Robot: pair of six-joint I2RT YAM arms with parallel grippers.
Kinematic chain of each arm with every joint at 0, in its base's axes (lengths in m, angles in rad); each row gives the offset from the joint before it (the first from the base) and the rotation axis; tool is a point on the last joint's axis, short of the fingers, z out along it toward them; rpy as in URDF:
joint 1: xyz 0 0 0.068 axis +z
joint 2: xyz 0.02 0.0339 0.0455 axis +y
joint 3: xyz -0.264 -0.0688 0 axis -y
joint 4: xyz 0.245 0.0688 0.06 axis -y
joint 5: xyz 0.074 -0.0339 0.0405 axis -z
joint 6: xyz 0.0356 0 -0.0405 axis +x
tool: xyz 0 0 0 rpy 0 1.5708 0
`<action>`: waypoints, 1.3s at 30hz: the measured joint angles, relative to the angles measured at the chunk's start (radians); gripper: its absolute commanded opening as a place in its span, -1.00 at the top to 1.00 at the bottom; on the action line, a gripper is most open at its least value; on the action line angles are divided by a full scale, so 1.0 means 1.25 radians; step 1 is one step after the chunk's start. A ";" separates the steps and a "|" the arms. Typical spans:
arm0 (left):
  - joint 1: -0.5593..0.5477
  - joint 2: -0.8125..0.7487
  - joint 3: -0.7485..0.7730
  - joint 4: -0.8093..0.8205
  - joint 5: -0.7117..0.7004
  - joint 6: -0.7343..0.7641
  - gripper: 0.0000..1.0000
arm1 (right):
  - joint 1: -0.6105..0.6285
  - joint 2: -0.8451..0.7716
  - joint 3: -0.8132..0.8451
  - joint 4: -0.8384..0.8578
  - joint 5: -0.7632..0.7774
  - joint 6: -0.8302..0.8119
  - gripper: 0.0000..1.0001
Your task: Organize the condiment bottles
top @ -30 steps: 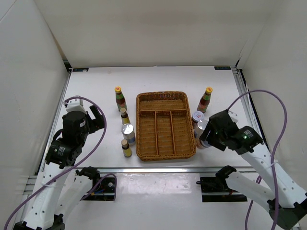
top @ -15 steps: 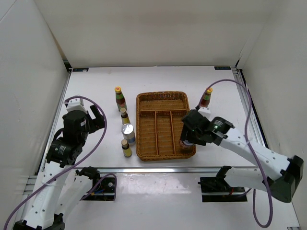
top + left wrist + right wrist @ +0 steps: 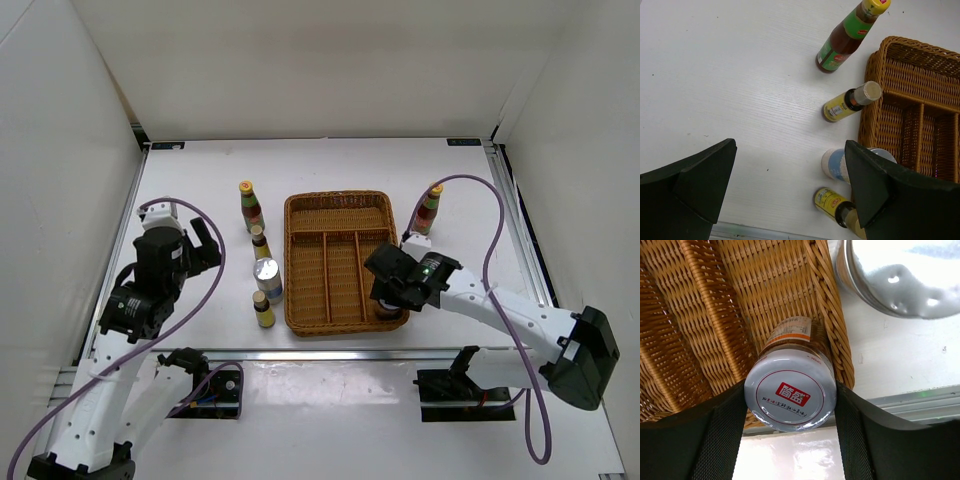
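My right gripper (image 3: 388, 296) is shut on a silver-lidded jar (image 3: 790, 397) with a red logo on its lid. The jar sits low in the right compartment of the wicker tray (image 3: 338, 203), against its right wall near the front corner. A second silver-lidded jar (image 3: 900, 275) stands just outside that wall. My left gripper (image 3: 790, 150) is open and empty above the table, left of a row: a red-green sauce bottle (image 3: 847, 35), a small yellow-labelled brown bottle (image 3: 847, 102), a silver-lidded jar (image 3: 840, 165) and another small brown bottle (image 3: 832, 202). A second sauce bottle (image 3: 430, 208) stands right of the tray.
The tray's compartments (image 3: 715, 315) hold nothing but the gripped jar. A metal rail (image 3: 330, 352) runs along the table's front edge. White walls close the back and both sides. The right arm hides part of the table beside the tray.
My right arm has swung left from the table right of the tray, carrying the jar into the tray's front right corner. The left arm has barely moved.
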 measured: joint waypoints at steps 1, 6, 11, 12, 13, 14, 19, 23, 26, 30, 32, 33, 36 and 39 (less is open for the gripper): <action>0.000 0.004 0.000 0.000 0.001 0.000 -1.00 | 0.000 0.002 -0.001 0.003 0.001 0.000 0.75; 0.000 0.036 0.000 0.000 0.012 0.000 -1.00 | 0.000 0.024 -0.011 0.027 0.001 0.005 0.06; 0.000 0.055 0.000 0.000 0.019 0.000 -1.00 | 0.000 0.027 -0.011 0.033 0.008 0.001 -0.57; 0.000 0.057 0.000 0.000 0.020 0.000 -1.00 | 0.000 0.027 -0.011 0.034 0.011 0.001 -0.66; 0.000 0.058 0.000 0.000 0.022 0.001 -1.00 | 0.000 0.027 -0.010 0.037 0.013 0.003 -0.81; 0.000 0.060 0.000 0.000 0.025 0.001 -1.00 | 0.000 0.027 -0.009 0.037 0.015 0.003 -0.87; 0.000 0.083 0.000 0.000 0.035 0.001 -1.00 | 0.002 0.027 0.028 0.022 0.023 -0.002 -1.00; 0.000 0.096 0.000 0.000 0.038 0.001 -1.00 | 0.004 0.027 0.100 -0.016 0.043 -0.004 -1.00; 0.000 0.095 0.000 0.000 0.038 0.001 -1.00 | 0.004 0.027 0.181 -0.051 0.070 -0.030 -1.00; 0.000 0.088 0.000 0.000 0.038 0.001 -1.00 | 0.003 0.001 0.288 -0.076 0.124 -0.101 -1.00; 0.000 0.083 0.000 0.000 0.038 0.001 -1.00 | -0.013 -0.029 0.326 -0.074 0.136 -0.169 -1.00; 0.000 0.081 0.000 0.000 0.038 0.001 -1.00 | -0.031 -0.044 0.342 -0.075 0.135 -0.202 -1.00; 0.000 0.080 0.000 0.000 0.038 0.001 -1.00 | -0.138 -0.060 0.388 -0.074 0.106 -0.301 -1.00; 0.000 0.081 0.000 0.000 0.038 0.001 -1.00 | -0.270 -0.036 0.397 -0.073 0.038 -0.384 -1.00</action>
